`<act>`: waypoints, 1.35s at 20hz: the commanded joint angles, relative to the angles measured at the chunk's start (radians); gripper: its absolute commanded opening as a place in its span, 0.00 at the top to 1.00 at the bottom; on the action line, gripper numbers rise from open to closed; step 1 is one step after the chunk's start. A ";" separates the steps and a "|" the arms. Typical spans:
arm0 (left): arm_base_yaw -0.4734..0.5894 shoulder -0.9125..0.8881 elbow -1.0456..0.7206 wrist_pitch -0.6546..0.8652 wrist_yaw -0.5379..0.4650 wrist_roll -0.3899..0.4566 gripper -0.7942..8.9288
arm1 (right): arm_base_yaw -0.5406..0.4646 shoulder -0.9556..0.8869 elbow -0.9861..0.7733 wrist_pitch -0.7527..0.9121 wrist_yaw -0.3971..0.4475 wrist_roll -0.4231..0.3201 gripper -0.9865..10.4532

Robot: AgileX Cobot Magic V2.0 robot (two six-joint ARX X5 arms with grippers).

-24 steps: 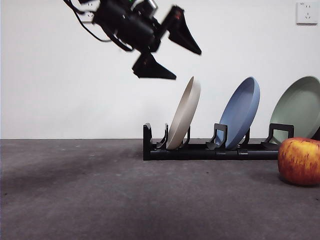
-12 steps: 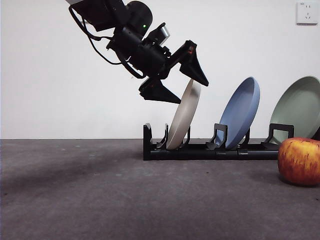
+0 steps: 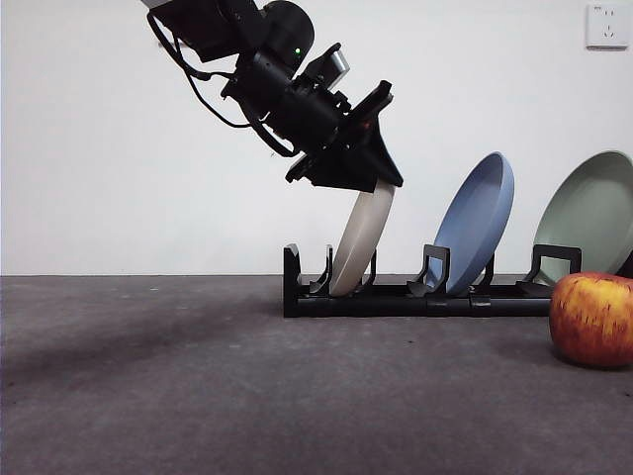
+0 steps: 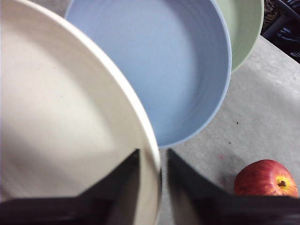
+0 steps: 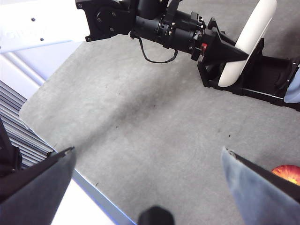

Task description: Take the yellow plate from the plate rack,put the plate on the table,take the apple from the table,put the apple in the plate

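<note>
The left hand (image 3: 368, 176) has come down since the earlier frame and now clasps the top rim of the yellow plate (image 3: 362, 237). The plate stands on edge in the plate rack (image 3: 415, 295), leaning toward the blue plate (image 3: 477, 224). The apple (image 3: 592, 319) rests on the table (image 3: 247, 386). The right hand (image 5: 149, 161) waits, released.

lab | bare white wall (image 3: 99, 148) | wall socket (image 3: 606, 25) | grey test table (image 3: 198, 376)
</note>
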 commanded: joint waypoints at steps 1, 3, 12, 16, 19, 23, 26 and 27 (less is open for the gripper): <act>-0.003 0.023 0.001 0.001 0.010 0.016 0.91 | 0.001 -0.001 0.008 0.003 -0.005 -0.007 0.39; -0.003 0.023 0.001 0.001 0.010 0.016 0.93 | 0.001 -0.001 0.008 0.002 -0.006 -0.007 0.39; 0.000 -0.050 0.002 -0.006 0.025 0.013 0.93 | 0.001 -0.001 0.008 -0.001 -0.006 -0.007 0.39; 0.005 -0.147 0.002 -0.011 0.025 0.020 0.93 | 0.001 -0.001 0.008 -0.001 -0.007 -0.010 0.39; 0.013 -0.220 0.002 -0.029 0.024 0.033 0.93 | 0.001 -0.001 0.008 -0.003 -0.011 -0.014 0.39; 0.016 -0.327 0.002 -0.188 -0.035 0.150 0.93 | 0.001 -0.001 0.008 -0.021 -0.095 -0.015 0.39; -0.004 -0.388 0.002 -0.402 -0.120 0.302 0.93 | 0.002 -0.002 0.008 -0.031 -0.136 -0.027 0.39; -0.016 -0.398 0.002 -0.479 -0.158 0.353 0.93 | 0.002 -0.002 0.008 -0.032 -0.175 -0.026 0.39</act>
